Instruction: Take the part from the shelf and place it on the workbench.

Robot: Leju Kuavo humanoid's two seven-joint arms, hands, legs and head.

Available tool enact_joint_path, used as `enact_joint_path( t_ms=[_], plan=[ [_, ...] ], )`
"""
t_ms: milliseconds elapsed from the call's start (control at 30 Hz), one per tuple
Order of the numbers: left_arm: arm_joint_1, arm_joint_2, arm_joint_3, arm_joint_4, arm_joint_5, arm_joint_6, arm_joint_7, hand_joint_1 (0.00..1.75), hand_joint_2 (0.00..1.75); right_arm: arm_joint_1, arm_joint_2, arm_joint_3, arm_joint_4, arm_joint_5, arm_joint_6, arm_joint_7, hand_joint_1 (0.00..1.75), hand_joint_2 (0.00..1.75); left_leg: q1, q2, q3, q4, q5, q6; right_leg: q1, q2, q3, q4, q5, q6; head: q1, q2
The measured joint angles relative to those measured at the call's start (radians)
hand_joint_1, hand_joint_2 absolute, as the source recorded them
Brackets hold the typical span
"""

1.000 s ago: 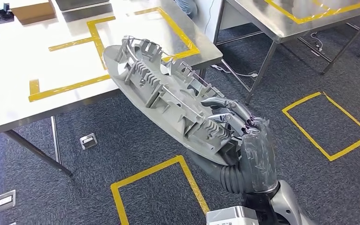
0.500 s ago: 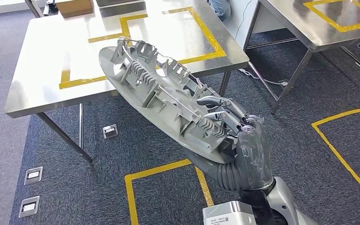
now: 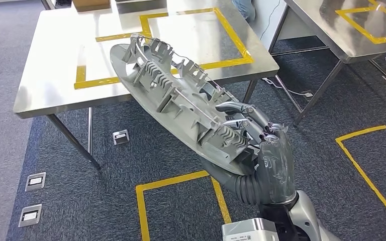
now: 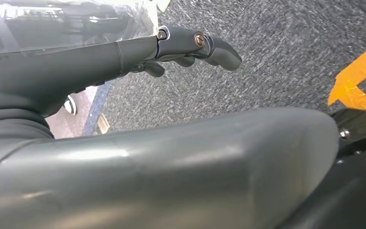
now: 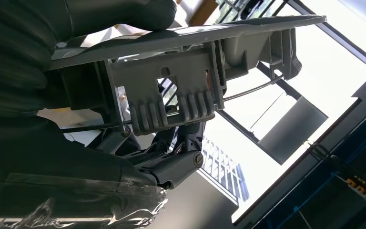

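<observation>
- Biggest thing out front: the steel bench (image 3: pixel 45 75), yellow tape marking a frame on its top, near edge and right corner facing the robot, carpeted floor (image 3: pixel 80 201) between them.
- And there's the part (image 3: pixel 181 108), a long oval grey plastic panel with ribs, clips and a thin wire rod on its upper face. It's carried in the air, tilted, its far tip over the bench's front edge, its near end down in the right robot hand (image 3: pixel 251 138).
- That right robot hand grasps the near end, thumb under the plate, fingers (image 3: pixel 241 108) hooked over the ribbing; the right wrist view confirms the clamp on a ribbed bracket.
- Handling, at a guess: stiff, fairly light, but held at one end it will lever hard on the grasp. The smooth underside could slip; the small clips look breakable. The ribs are the sure hold.
- Room: the bench top inside the tape looks free; watch the bench edge under the panel's belly, and the second bench (image 3: pixel 342 30) off right.
- Left robot hand (image 4: pixel 190 45) hangs over carpet, fingers loosely stretched, grasping nothing.
</observation>
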Motion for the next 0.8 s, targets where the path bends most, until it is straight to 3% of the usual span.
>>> enact_joint_path(
  t_ms=[100,600,733,800],
  plan=[
    [0.0,0.0,0.0,0.0,-0.002,0.002,0.01,0.0,1.75,0.0,0.0,0.0,0.0,0.0,-0.005,-0.001,1.75,1.75,-0.001,0.0,0.0,0.0,0.0,0.002,-0.001,0.0,0.001,-0.002,0.0,0.008,0.0,0.0],
    [0.001,0.0,0.0,0.0,-0.002,0.02,0.024,0.0,1.75,0.0,0.0,0.0,0.007,0.0,-0.018,-0.003,1.75,1.75,-0.003,0.0,0.002,0.003,-0.002,0.005,-0.003,-0.001,0.001,-0.001,-0.001,0.013,-0.001,0.0],
    [0.001,0.001,0.0,0.0,-0.002,0.021,0.024,0.0,1.75,-0.001,0.002,0.0,0.008,0.0,-0.018,-0.003,1.75,1.75,-0.006,0.0,0.005,-0.006,0.0,0.016,-0.009,-0.001,0.003,-0.004,-0.002,0.023,-0.003,0.0],
    [0.0,0.001,0.0,0.0,-0.002,0.022,0.025,0.0,1.75,-0.002,0.002,0.0,0.008,0.0,-0.018,-0.004,1.75,1.75,0.0,0.0,0.014,-0.022,0.006,0.026,-0.01,0.012,-0.008,0.025,-0.022,0.028,-0.002,0.0]
  ],
)
